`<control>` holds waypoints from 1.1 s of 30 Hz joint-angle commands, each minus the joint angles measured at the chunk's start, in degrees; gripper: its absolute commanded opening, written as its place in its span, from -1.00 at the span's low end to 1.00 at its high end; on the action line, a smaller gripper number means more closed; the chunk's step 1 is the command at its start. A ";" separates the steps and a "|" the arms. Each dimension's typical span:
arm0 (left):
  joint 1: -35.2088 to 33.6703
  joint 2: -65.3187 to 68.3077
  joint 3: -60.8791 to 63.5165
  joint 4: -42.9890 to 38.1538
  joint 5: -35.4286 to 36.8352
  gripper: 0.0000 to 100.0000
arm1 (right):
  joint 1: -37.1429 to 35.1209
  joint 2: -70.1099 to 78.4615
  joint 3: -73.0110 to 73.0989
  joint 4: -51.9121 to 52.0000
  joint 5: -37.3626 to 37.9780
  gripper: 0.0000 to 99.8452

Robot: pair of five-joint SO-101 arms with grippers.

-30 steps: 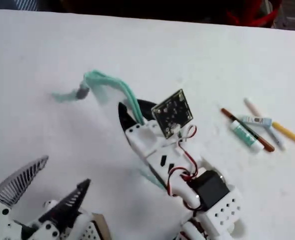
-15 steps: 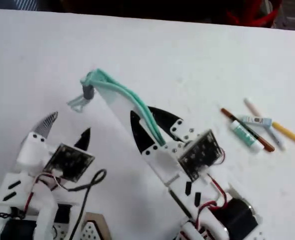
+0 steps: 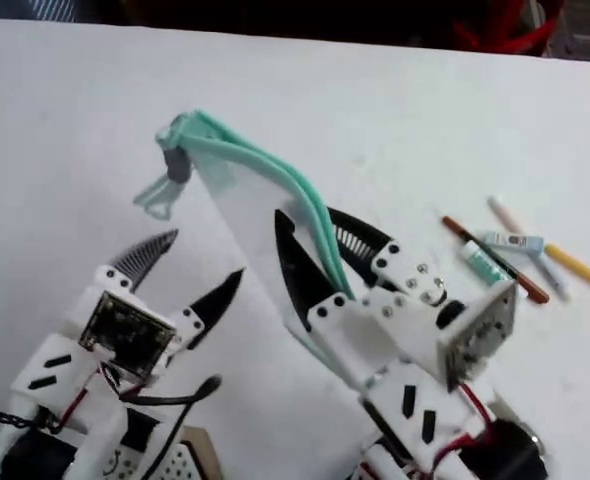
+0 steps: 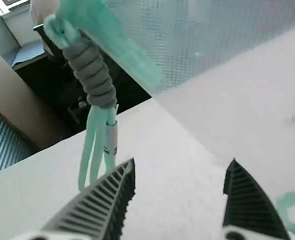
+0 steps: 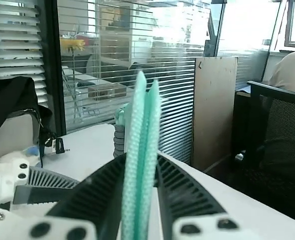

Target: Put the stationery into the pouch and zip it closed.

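Left claw [image 3: 203, 256] fingers spread apart, empty, near the pouch's zip pull [image 3: 175, 165]. Right claw [image 3: 310, 245] clamped on pouch [image 3: 240, 185], held edge-up, apparently off the worktop [image 3: 395, 110]. Stationery [image 3: 500, 258] lies well apart.

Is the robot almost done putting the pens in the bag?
Not nearly. Done: nothing is packed; the stationery lies loose on the table. In hand: the right gripper is shut on the mesh pouch, holding it up, and the left gripper is open near its zipper pull. Left: stationery into the pouch, then zipping it closed.
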 commanded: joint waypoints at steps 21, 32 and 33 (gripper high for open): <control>14.64 0.84 -11.25 -5.54 11.60 -0.43 | -21.41 0.13 -24.26 15.69 0.88 -0.96; 17.36 0.48 -13.19 -3.78 18.02 -0.43 | -29.23 1.01 -27.60 20.79 3.34 -0.96; 19.56 0.48 -14.24 -2.99 18.02 -0.42 | -29.23 1.80 -27.87 20.79 3.34 -0.96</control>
